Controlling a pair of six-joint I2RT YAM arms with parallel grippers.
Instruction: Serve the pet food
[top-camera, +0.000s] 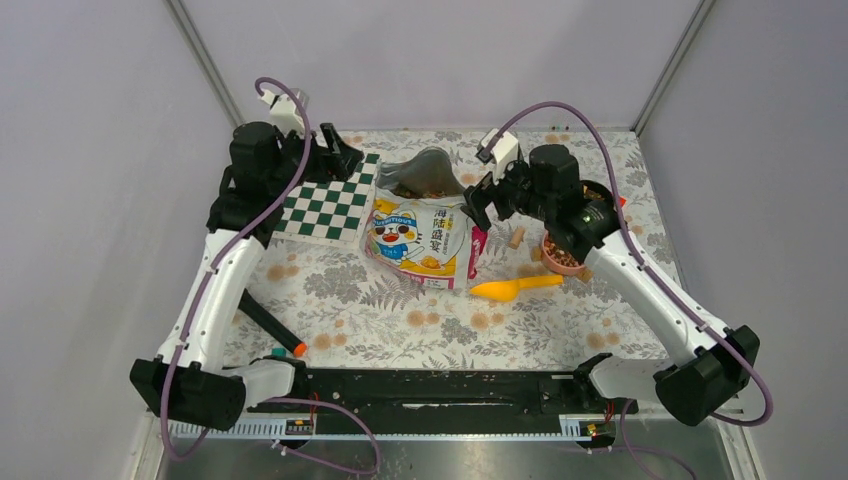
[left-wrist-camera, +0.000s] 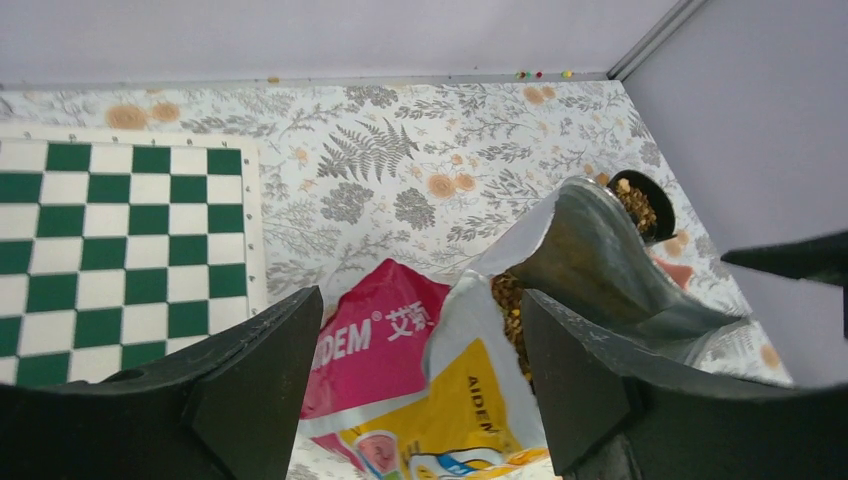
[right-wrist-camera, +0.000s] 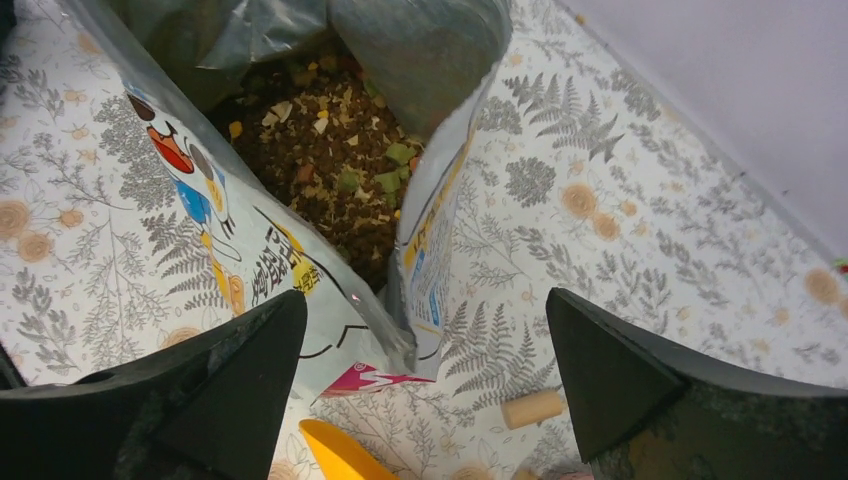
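Note:
The glossy yellow bag with the cartoon cat lies on the table, its top torn open toward the back. Brown pet food with a few green and pale bits fills the bag's mouth; the pet food also shows in the left wrist view. My left gripper hovers open above the bag's left top corner, holding nothing. On the bag's right side, my right gripper is wide open and empty above the bag's edge. A pink bowl holding kibble sits under the right arm.
A yellow scoop lies in front of the bowl. A green-and-white checkerboard lies left of the bag. Tan cork pieces lie near the bag. A black pot stands at the back right, and a black marker lies front left.

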